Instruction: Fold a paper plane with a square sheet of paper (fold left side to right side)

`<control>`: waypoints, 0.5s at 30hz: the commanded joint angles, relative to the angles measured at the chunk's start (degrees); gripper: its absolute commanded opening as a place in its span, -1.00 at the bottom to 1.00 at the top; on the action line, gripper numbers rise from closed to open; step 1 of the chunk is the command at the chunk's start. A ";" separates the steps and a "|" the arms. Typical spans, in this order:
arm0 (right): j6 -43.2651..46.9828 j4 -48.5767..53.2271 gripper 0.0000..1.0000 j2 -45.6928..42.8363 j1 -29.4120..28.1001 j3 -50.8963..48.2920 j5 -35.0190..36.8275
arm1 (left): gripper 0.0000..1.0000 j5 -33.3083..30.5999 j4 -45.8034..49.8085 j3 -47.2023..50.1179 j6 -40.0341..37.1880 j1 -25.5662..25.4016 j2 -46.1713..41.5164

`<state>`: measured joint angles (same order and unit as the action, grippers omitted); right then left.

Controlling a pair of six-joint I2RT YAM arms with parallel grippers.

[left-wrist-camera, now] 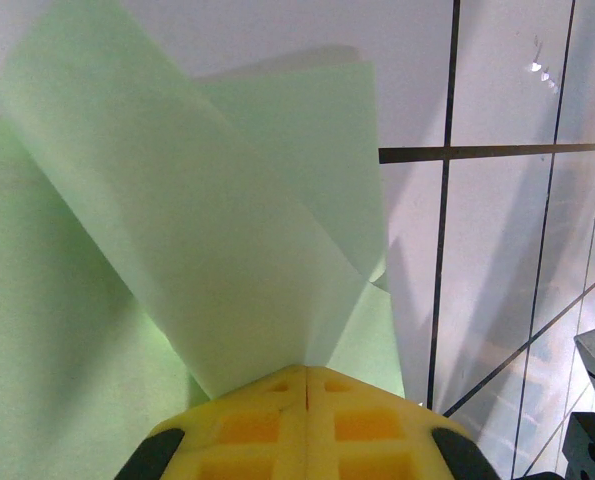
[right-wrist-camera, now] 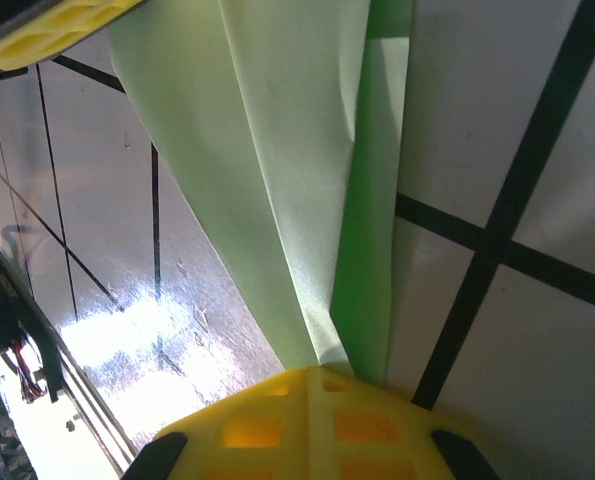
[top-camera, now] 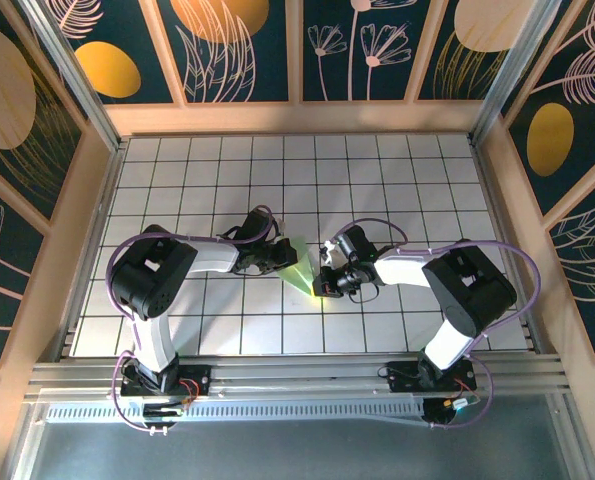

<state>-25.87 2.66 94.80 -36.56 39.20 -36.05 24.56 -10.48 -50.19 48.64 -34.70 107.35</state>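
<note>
Reaching inward from their bases at the near rail (top-camera: 297, 375), both arms bend at the elbow and bring their wrists close together over the middle of the white tiled table (top-camera: 397, 180). The left gripper (top-camera: 277, 262) meets the folded green sheet of paper (top-camera: 302, 268) from the left. The right gripper (top-camera: 325, 282) meets it from the right, a little nearer the bases. On the left wrist camera the yellow fingers (left-wrist-camera: 247, 425) are pressed together with no gap, pinching a raised flap of the paper that lifts off the layer lying flat beneath. On the right wrist camera that gripper's fingers (right-wrist-camera: 367, 425) are likewise clamped tight on a creased corner where several layers meet. From above, the paper reads as a narrow wedge between the two grippers, its point toward the near edge. Bare tiles lie all round it, and the wooden walls (top-camera: 297, 118) stand well apart.
</note>
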 commanded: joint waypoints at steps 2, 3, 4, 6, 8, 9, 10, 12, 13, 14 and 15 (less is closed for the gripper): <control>0.47 2.54 -1.00 0.12 -0.58 -1.49 0.74 | -0.93 -4.87 5.91 1.65 -0.40 0.03 1.60; 0.38 2.56 -1.00 0.18 -0.67 -1.49 0.66 | -0.93 -4.86 5.99 1.61 -0.47 -0.01 1.66; 0.38 2.59 -1.00 0.25 -0.70 -1.55 0.63 | -0.93 -4.85 6.00 1.63 -0.44 0.03 1.63; 0.38 2.54 -1.00 0.23 -0.71 -1.67 0.63 | -0.93 -4.87 6.00 1.63 -0.46 0.03 1.63; 0.33 2.53 -1.00 0.21 -0.70 -1.82 0.63 | -0.93 -4.96 6.00 1.60 -0.41 0.11 1.61; 0.29 2.62 -1.00 0.29 -0.69 -1.93 0.63 | -0.93 -4.96 6.06 1.65 -0.46 -0.01 1.58; 0.29 2.71 -1.00 0.26 -0.71 -1.93 0.63 | -0.93 -4.96 6.04 1.62 -0.42 -0.02 1.63; 0.29 2.76 -1.00 0.32 -0.67 -2.07 0.63 | -0.93 -4.96 6.09 1.61 -0.45 0.01 1.59; 0.29 2.79 -1.00 0.37 -0.66 -2.11 0.68 | -0.93 -4.98 6.09 1.60 -0.54 0.03 1.61; 0.34 2.80 -1.00 0.36 -0.71 -2.19 0.72 | -0.93 -4.96 6.09 1.67 -0.43 0.02 1.63; 0.29 2.88 -1.00 0.39 -0.69 -2.26 0.81 | -0.93 -4.97 6.09 1.60 -0.45 0.00 1.63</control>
<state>-25.89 2.37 94.80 -36.56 38.63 -36.05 24.53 -10.46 -50.19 48.64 -34.70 107.35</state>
